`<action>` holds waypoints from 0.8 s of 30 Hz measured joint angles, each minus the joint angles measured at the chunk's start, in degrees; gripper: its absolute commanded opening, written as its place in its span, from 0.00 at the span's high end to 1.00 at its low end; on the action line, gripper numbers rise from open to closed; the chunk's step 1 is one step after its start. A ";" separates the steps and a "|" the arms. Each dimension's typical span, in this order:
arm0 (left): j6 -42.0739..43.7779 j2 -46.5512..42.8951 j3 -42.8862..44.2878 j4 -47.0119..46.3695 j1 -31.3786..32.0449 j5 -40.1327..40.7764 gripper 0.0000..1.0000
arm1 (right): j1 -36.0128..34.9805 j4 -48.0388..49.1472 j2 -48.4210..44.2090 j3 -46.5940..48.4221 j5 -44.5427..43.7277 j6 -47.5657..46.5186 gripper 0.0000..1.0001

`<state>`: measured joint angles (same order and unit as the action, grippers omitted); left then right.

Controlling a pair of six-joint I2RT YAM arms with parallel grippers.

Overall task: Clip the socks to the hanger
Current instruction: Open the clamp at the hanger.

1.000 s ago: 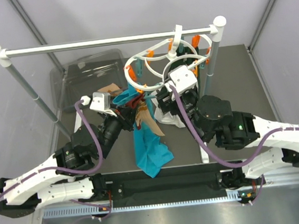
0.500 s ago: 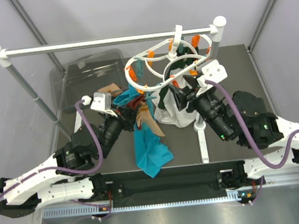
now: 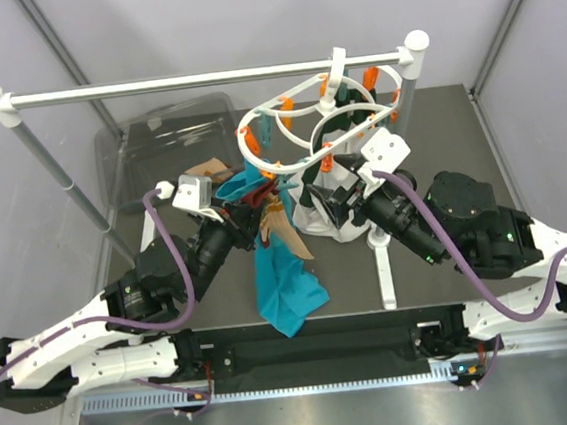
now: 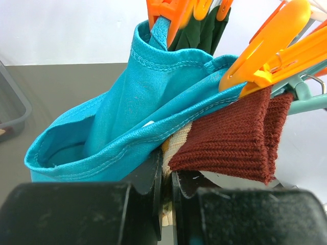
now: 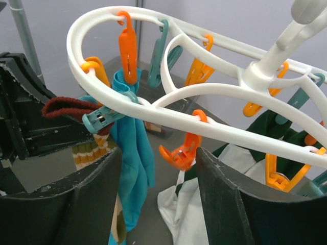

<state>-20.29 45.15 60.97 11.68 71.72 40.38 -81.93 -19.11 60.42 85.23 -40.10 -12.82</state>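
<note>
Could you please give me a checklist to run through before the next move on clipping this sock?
1. Grip of the left end effector on the sock: ok, shut just below the dark red cuff.
2. Readiness of the right end effector: ok, open either side of an orange clip.
3. Bite of the teal clip on the cuff: cannot tell.
4. Cuff free of the teal cloth: not ok, the cloth bunches against it.
5. Seat of the hanger on the rail: ok, its hook is over it.

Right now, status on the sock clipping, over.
Left fingers shut on dark red and tan knitted sock. Right fingers open by white plastic ring hanger. Teal-blue cloth crowds it.
</note>
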 measured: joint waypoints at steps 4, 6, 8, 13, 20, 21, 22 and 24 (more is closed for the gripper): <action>-0.13 0.00 0.00 0.02 0.00 -0.31 0.95 | 2.67 -2.14 0.02 0.04 2.36 -0.04 0.42; -0.20 0.00 0.00 0.04 0.00 -0.33 0.95 | 3.91 -3.02 0.02 0.07 3.63 -0.07 0.43; -0.35 -0.02 0.00 0.13 0.00 -0.33 0.95 | 5.18 -3.65 0.02 0.07 4.94 -0.09 0.43; -0.52 -0.02 0.00 0.61 0.00 -0.50 0.95 | 8.74 -4.61 -0.02 0.07 8.68 -0.11 0.42; -0.63 -0.04 0.02 0.87 0.00 -0.52 0.95 | 12.55 -4.57 -0.44 0.07 14.99 -0.68 0.43; -0.68 -0.04 0.00 0.87 0.00 -0.52 0.95 | 12.85 -4.57 -0.48 0.07 15.85 -0.68 0.43; -0.76 -0.04 0.00 0.87 0.00 -0.52 0.95 | 13.22 -4.59 -0.52 0.07 16.79 -0.68 0.43; -0.79 -0.04 0.00 0.87 0.00 -0.52 0.95 | 13.97 -4.59 -0.57 0.07 18.51 -0.66 0.46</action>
<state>-21.08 45.10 60.97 12.56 71.72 39.86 -67.96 -23.70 59.86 85.30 -21.58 -13.47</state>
